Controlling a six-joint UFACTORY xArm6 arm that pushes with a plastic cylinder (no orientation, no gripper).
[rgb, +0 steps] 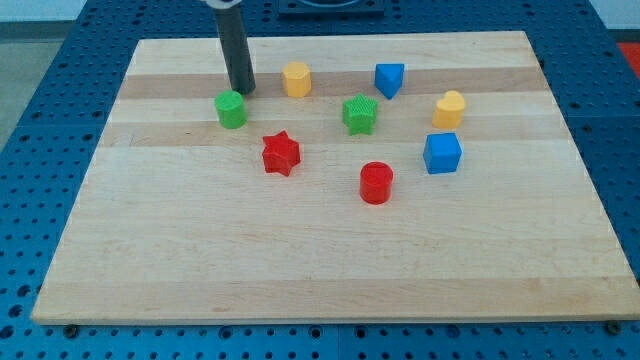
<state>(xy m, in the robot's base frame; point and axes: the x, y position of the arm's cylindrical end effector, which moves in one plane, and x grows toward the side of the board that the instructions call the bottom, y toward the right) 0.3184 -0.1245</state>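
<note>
My tip (243, 91) rests on the wooden board near the view's top left, just above and right of a green cylinder-like block (231, 109), close to touching it. A yellow block (296, 78) sits to the tip's right. Below lies a red star (281, 153). Further right is a green star (360, 114).
A blue wedge-like block (389, 79), a yellow heart-like block (449, 108), a blue cube (442, 153) and a red cylinder (376, 183) lie on the board's right half. The wooden board (200, 260) rests on a blue perforated table.
</note>
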